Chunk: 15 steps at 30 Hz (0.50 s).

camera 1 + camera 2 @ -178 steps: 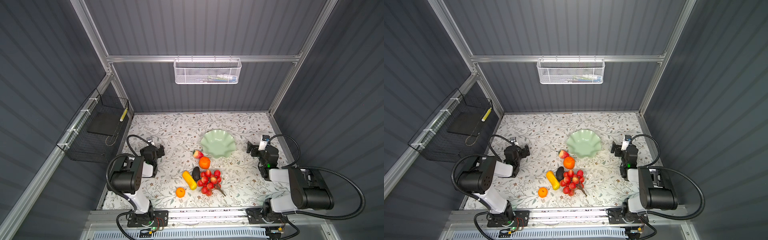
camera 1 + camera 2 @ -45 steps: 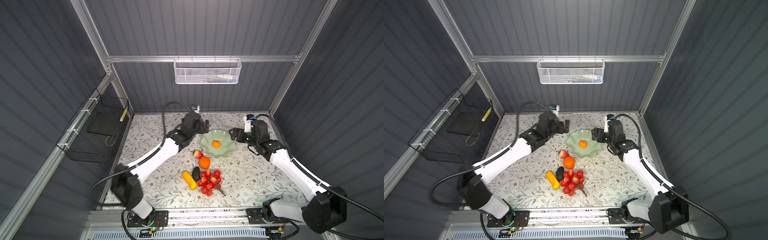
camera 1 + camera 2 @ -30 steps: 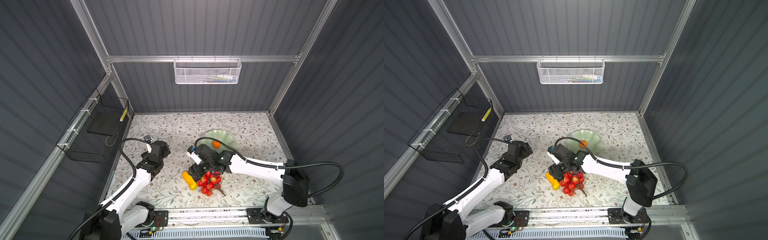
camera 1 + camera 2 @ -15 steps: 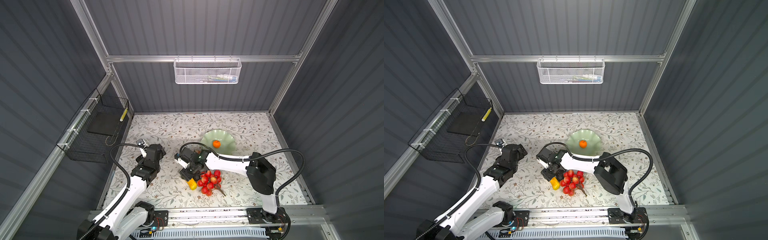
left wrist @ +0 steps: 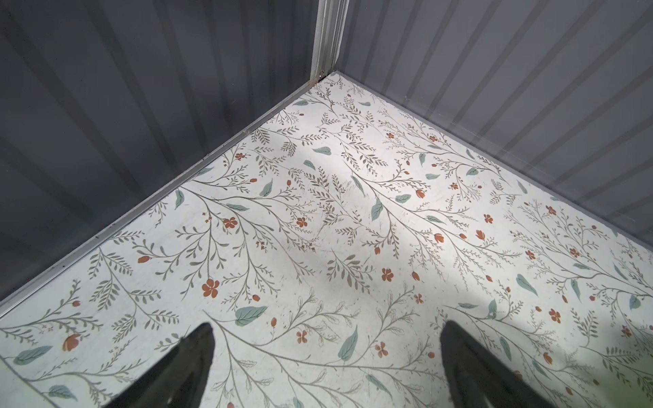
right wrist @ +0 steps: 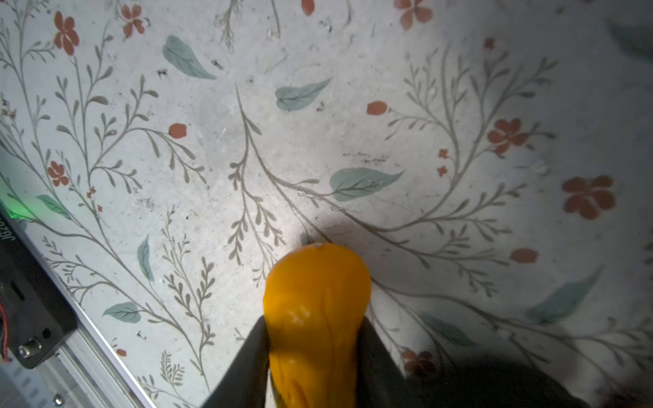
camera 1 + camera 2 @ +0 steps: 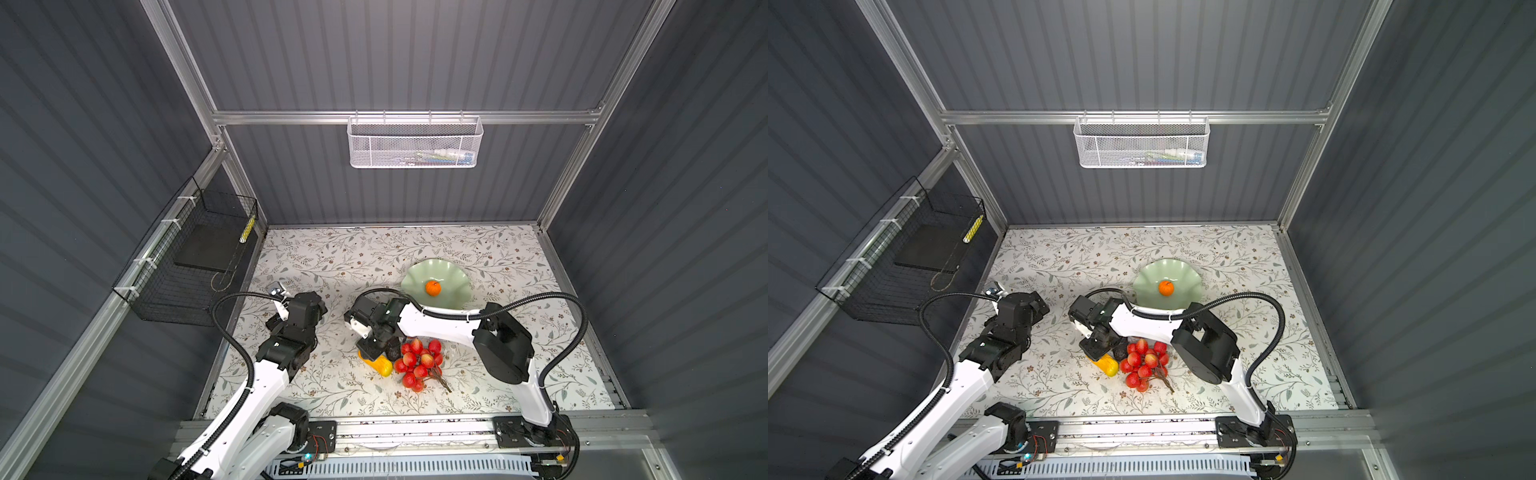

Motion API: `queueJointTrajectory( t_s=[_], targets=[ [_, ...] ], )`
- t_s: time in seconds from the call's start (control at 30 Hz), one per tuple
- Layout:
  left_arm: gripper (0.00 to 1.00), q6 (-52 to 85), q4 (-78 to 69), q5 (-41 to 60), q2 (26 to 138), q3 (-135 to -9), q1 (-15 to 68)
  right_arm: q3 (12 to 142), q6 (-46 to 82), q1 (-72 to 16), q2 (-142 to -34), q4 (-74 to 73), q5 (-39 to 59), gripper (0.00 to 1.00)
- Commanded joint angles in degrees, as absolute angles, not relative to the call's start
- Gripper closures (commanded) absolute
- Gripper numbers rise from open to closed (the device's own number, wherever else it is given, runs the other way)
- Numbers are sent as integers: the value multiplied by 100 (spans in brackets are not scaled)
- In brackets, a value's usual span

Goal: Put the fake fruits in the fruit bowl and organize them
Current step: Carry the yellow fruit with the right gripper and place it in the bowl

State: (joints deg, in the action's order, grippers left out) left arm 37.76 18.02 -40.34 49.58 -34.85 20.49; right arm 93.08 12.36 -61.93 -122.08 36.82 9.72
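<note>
Right claw [image 6: 314, 323] clamped on yellow corn-like piece [image 6: 316, 279], mid-surface toward front edge. Left claw [image 5: 327, 325] apart, near left edge. Small orange [image 7: 433, 287] in fruit bowl [image 7: 455, 278], toward far edge. Avocado [image 7: 391, 354] mostly hidden. Black box [image 6: 31, 300] lettering cut off, unreadable.

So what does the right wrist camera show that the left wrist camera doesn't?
Only the right wrist view: the yellow corn-like piece, gripped on both sides by the right tool, plus a black box beside the metal rail at the table's edge.
Only the left wrist view: the left tool, open with nothing in it, the grey walls and a corner post.
Both: the flower-patterned tabletop.
</note>
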Motion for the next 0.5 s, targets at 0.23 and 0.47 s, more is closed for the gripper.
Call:
queueJointTrajectory(
  t_s=[0.23,0.47],
  targets=[
    [0,3640,1621,-3804,4936,-3402,1984,8639,2086,-5168,-10372,2824,2217,82],
    [0,3364,1158,-3049,5233,-3441,1981,8243,2303,-3573,-9753,2427,2137,81]
  ],
)
